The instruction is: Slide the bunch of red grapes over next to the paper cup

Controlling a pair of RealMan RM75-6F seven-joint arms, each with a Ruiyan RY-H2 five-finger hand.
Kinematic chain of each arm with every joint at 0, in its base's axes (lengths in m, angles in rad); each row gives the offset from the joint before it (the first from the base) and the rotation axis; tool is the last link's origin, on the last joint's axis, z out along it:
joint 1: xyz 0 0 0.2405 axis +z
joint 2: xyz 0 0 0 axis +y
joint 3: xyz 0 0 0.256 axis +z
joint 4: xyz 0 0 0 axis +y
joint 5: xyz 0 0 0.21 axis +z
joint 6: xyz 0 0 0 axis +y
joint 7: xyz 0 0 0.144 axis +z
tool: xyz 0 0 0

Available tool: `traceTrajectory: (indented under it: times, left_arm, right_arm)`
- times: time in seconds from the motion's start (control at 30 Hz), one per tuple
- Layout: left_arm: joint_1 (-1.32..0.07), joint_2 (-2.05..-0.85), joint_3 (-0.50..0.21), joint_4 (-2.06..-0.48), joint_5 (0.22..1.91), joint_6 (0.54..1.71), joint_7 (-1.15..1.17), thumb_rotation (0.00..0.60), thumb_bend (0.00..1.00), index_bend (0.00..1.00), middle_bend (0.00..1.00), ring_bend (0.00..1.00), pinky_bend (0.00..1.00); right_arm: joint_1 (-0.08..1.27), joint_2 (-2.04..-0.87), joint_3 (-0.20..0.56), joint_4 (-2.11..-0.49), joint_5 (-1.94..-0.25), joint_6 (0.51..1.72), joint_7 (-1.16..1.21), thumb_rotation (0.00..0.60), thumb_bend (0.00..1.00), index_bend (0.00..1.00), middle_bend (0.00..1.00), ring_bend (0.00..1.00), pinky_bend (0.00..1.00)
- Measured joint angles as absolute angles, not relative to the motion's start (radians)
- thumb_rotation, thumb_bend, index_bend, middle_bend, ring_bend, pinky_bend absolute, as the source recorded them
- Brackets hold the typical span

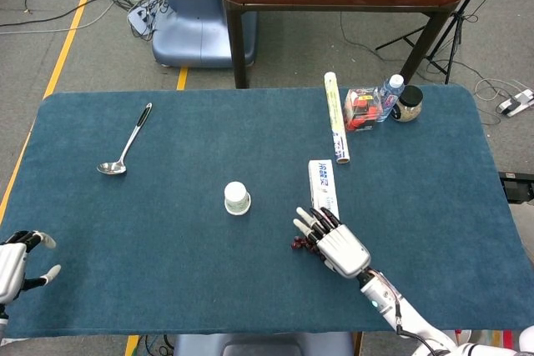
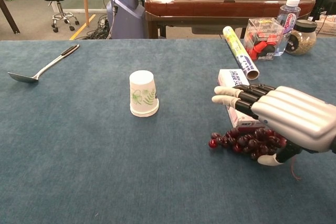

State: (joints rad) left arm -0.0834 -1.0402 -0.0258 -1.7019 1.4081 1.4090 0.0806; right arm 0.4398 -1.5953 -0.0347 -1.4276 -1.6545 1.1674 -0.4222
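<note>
The bunch of dark red grapes (image 2: 244, 141) lies on the blue table just in front of the white toothpaste box (image 2: 231, 79). My right hand (image 2: 283, 115) lies over the bunch with its fingers stretched out to the left and its thumb against the grapes' near right side. From the head view only the left tip of the grapes (image 1: 299, 243) peeks out from under the right hand (image 1: 335, 243). The upside-down paper cup (image 1: 237, 198) stands apart to the left, also seen as the cup (image 2: 143, 94) in the chest view. My left hand (image 1: 17, 263) hangs empty at the table's near left corner.
A metal ladle (image 1: 125, 143) lies at the far left. At the back right are a rolled tube (image 1: 335, 116), a clear box with red contents (image 1: 361, 109), a water bottle (image 1: 390, 93) and a jar (image 1: 409, 103). Bare cloth separates cup and grapes.
</note>
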Motion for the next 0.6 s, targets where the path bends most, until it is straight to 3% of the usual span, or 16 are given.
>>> traceTrajectory:
  times: [0.33,0.6]
  left_arm:
    - [-0.083,-1.039,-0.027,-1.701,1.405,1.408,0.080,0.600,0.20,0.48,0.43,0.32,0.46]
    - [-0.083,-1.038,-0.027,-1.703,1.402,1.407,0.085,0.600,0.20,0.48,0.43,0.32,0.46]
  right_arm:
    - [0.464,-1.631,-0.036,-1.465,-1.664,1.138,-0.433,0.600,0.00,0.00,0.00,0.00,0.11]
    - [0.458,-1.571,-0.052,-1.512,-1.643,1.123,-0.400,0.600,0.00,0.00,0.00,0.00,0.11]
